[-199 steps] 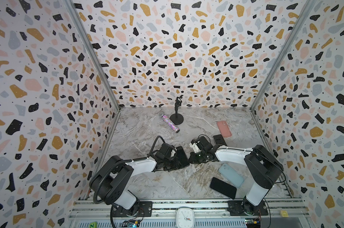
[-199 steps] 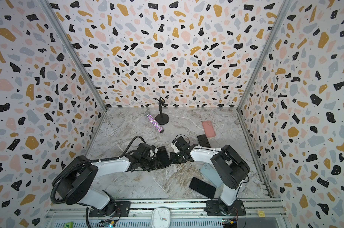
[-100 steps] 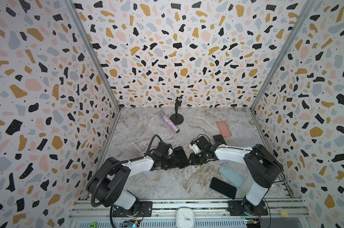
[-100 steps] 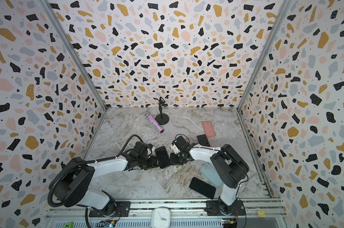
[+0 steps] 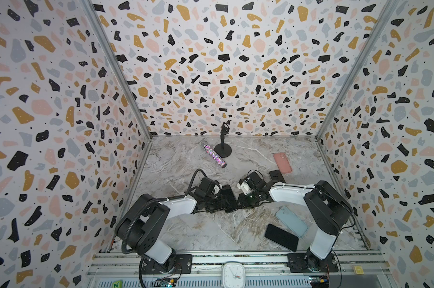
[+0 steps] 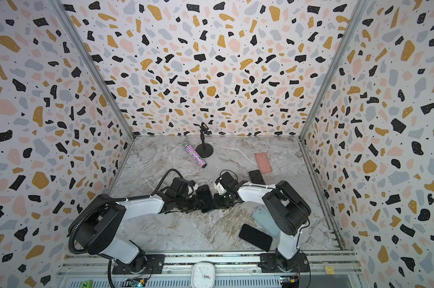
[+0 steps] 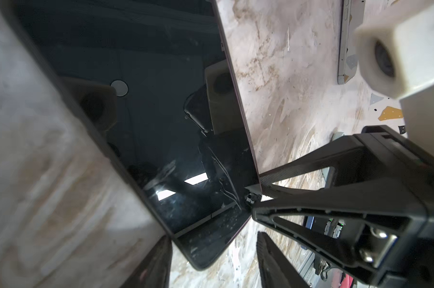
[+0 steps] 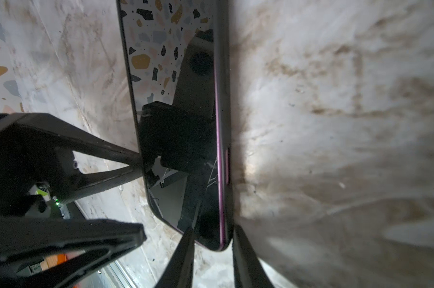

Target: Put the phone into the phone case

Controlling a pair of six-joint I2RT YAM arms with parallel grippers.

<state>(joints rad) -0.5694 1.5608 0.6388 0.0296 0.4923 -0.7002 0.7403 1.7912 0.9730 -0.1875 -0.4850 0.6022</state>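
Black-glass phone [image 5: 228,197] with a purple rim is mid-table, between the two arms where they meet, about centre left-to-right in both top views; it lies about flat on the table. The right gripper [image 8: 212,228] is closing around the phone's corner, one finger on the glass side and one outside the long edge. The left wrist view shows the same fingers [image 7: 310,165] closing in on that corner. The left gripper [image 7: 214,237] is released: jaws stand wider than the phone's end, one finger touching its edge and the other clear of it. The phone case [image 7: 206,249] is black; its lip runs outside the purple rim along the side and sticks out past the end of the glass. So the phone is in the case at least partly, but I can't tell if it's fully seated. Elsewhere on the marble table [image 5: 186,159], a pink case [image 5: 282,162] lies far right with a small black slab [image 5: 277,176] just near of it. A light-blue phone [image 5: 292,221] and a second black phone [image 5: 281,237] lie side by side at near right, by the right arm's base. A glitter microphone [image 5: 214,155] lies beside a black mic stand [image 5: 222,147] at far centre. A white clock [image 5: 232,274] sits on the near rail
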